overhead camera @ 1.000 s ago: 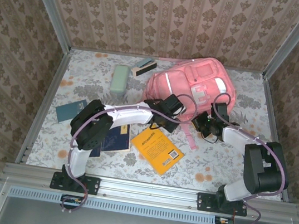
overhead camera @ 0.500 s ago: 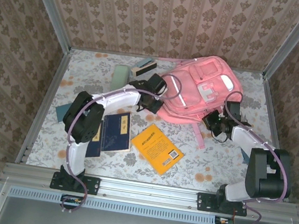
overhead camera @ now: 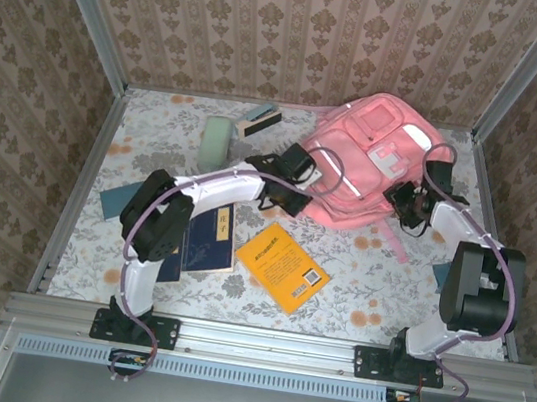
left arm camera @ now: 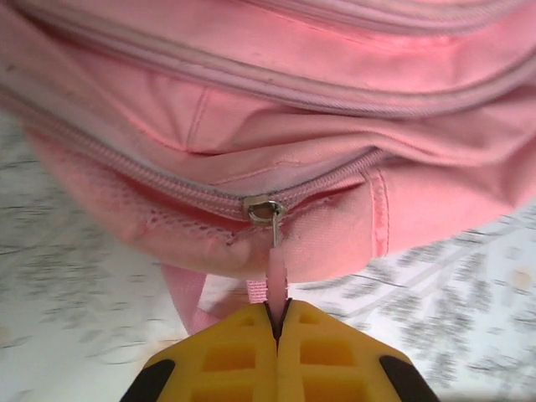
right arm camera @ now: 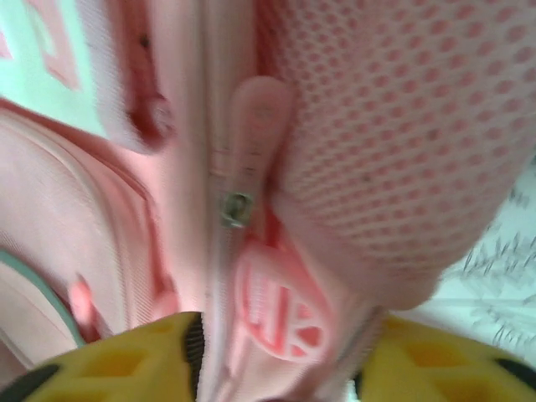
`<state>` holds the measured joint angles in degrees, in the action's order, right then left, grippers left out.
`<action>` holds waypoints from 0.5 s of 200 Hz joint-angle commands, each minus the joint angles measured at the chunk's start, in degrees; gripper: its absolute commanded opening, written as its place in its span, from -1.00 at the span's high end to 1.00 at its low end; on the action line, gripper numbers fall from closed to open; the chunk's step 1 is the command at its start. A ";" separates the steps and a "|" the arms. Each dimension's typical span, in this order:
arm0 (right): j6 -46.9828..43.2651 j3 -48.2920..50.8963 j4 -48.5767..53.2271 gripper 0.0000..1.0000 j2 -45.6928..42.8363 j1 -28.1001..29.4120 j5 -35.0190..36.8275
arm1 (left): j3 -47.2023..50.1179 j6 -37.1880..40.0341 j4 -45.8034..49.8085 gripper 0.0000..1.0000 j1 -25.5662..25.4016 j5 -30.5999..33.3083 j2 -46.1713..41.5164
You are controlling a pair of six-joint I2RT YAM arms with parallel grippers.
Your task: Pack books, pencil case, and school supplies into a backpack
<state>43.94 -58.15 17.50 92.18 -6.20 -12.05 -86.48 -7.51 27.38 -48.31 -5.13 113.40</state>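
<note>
left gripper [left arm camera: 277, 316] clenched tight on the zipper pull [left arm camera: 276, 280], backpack [left arm camera: 251, 126] bulging just beyond it. over at the pack's right side, right gripper [right arm camera: 280, 362] jaws apart, zipper and pink plastic tab between them.

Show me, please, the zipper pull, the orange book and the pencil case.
zipper pull [left arm camera: 276, 278]: left wrist view, on its pink tab.
orange book [overhead camera: 282, 265]: top view, middle of its cover.
pencil case [overhead camera: 215, 143]: top view, middle of the pouch.

White-and-black arms [overhead camera: 220, 186], purple cables [overhead camera: 328, 155], yellow end effector fingers [left arm camera: 239, 362]
</note>
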 commanded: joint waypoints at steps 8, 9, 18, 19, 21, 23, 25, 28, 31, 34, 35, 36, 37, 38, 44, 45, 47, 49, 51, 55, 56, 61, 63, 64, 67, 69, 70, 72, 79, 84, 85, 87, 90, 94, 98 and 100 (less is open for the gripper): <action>-1.54 -2.81 3.37 -0.25 -2.03 -0.14 0.66 | -1.62 -4.66 -2.21 1.00 -4.97 -7.06 -0.62; -1.43 -2.69 3.44 -0.26 -2.24 -0.09 0.60 | -1.69 -4.82 -2.31 1.00 -5.09 -7.16 -0.54; -0.49 -1.01 4.08 -0.30 -4.29 0.11 0.46 | -2.44 -5.84 -3.03 1.00 -6.04 -8.04 0.26; -0.33 -0.79 4.10 -0.30 -4.64 0.17 0.46 | -2.54 -5.89 -3.12 1.00 -6.15 -8.14 0.38; -0.06 -0.40 4.25 -0.30 -5.17 0.27 0.43 | -2.71 -6.04 -3.34 1.00 -6.46 -8.34 0.58; 0.16 0.14 4.29 -0.30 -5.74 0.34 0.40 | -2.90 -6.18 -3.48 1.00 -6.62 -8.57 0.76; 0.44 0.54 4.36 -0.30 -6.24 0.45 0.33 | -3.08 -6.33 -3.58 1.00 -6.86 -8.69 0.94; 0.78 1.30 4.57 -0.30 -7.08 0.59 0.24 | -3.29 -6.49 -3.70 1.00 -7.11 -8.87 1.14; 1.20 2.07 4.69 -0.29 -7.85 0.80 0.05 | -3.60 -6.59 -3.80 1.00 -7.40 -8.93 1.46; 1.56 2.81 4.76 -0.29 -8.77 0.91 -0.19 | -3.83 -6.76 -3.82 1.00 -7.68 -8.94 1.71; 1.66 3.06 4.75 -0.29 -9.12 0.96 -0.35 | -3.90 -6.79 -3.86 1.00 -7.76 -8.94 1.76; 1.75 3.36 4.74 -0.29 -9.48 1.03 -0.43 | -4.02 -6.85 -3.89 1.00 -7.85 -8.89 1.84; 1.89 3.55 4.79 -0.29 -9.74 1.06 -0.56 | -4.12 -6.88 -3.90 1.00 -7.94 -8.87 1.87; 2.00 3.78 4.81 -0.29 -9.96 1.17 -0.67 | -4.17 -6.94 -3.95 1.00 -7.98 -8.86 1.98; 2.95 5.37 5.25 -0.28 -11.75 1.63 -0.90 | -4.50 -7.12 -4.20 1.00 -8.39 -8.98 2.37; 3.15 5.57 5.35 -0.28 -11.93 1.71 -0.84 | -4.49 -7.19 -4.23 1.00 -8.42 -9.00 2.45; 3.47 6.14 5.64 -0.28 -12.07 1.96 -0.75 | -4.56 -7.28 -4.30 1.00 -8.52 -9.09 2.57; 3.83 6.58 5.82 -0.28 -13.07 2.15 -0.64 | -4.57 -7.35 -4.42 1.00 -8.61 -9.17 2.64; 4.15 7.16 6.04 -0.28 -14.18 2.37 -0.55 | -4.62 -7.48 -4.54 1.00 -8.67 -9.26 2.75; 4.78 8.30 6.35 -0.27 -15.31 2.89 -0.43 | -4.77 -7.68 -4.81 1.00 -8.86 -9.44 2.93; 4.94 8.53 6.42 -0.27 -15.64 3.01 -0.43 | -4.81 -7.78 -4.84 1.00 -8.88 -9.49 2.99; 5.73 9.90 6.66 -0.27 -17.06 3.75 -0.39 | -4.83 -8.03 -4.98 1.00 -8.99 -9.82 3.25; 6.09 10.54 6.74 -0.26 -17.64 4.07 -0.24 | -4.93 -8.11 -4.99 1.00 -9.05 -9.93 3.32; 6.17 10.74 6.79 -0.26 -17.91 4.25 -0.16 | -4.93 -8.08 -4.98 1.00 -9.07 -9.96 3.36; 6.65 11.51 7.03 -0.27 -18.67 4.81 0.11 | -5.02 -8.13 -4.98 1.00 -9.14 -10.06 3.54; 6.92 11.97 7.16 -0.26 -19.18 5.15 0.35 | -5.13 -8.09 -4.90 1.00 -9.16 -10.07 3.57; 6.97 12.25 7.27 -0.27 -19.38 5.32 0.57 | -5.12 -8.11 -4.89 1.00 -9.16 -10.08 3.57; 7.13 12.75 7.46 -0.27 -19.95 5.74 0.88 | -5.13 -8.13 -4.88 1.00 -9.21 -10.08 3.64; 7.57 14.23 8.43 -0.29 -21.51 6.80 2.53 | -5.03 -7.93 -4.69 1.00 -9.32 -10.00 3.60; 7.87 14.94 9.55 -0.32 -22.66 7.48 3.95 | -4.81 -7.84 -4.63 1.00 -9.31 -9.99 3.50; 8.02 15.15 9.74 -0.34 -22.84 7.59 4.22 | -4.83 -7.81 -4.62 1.00 -9.32 -9.99 3.41; 8.16 15.50 10.14 -0.36 -23.19 7.77 4.84 | -4.66 -7.79 -4.61 1.00 -9.31 -10.04 3.36; 8.27 16.06 10.69 -0.39 -23.87 7.91 5.55 | -4.53 -7.72 -4.61 1.00 -9.26 -9.93 3.24; 8.49 16.84 11.11 -0.41 -24.66 7.95 6.19 | -4.23 -7.58 -4.57 1.00 -9.30 -9.91 3.02; 8.79 17.63 11.38 -0.41 -25.47 7.91 6.53 | -3.92 -7.50 -4.53 1.00 -9.31 -9.90 2.74; 8.97 18.05 11.49 -0.42 -25.96 7.89 6.61 | -3.84 -7.52 -4.52 1.00 -9.33 -9.90 2.64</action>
<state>49.32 -44.25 23.38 70.26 0.89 -9.80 -89.38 -14.06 24.67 -57.47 -13.15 116.22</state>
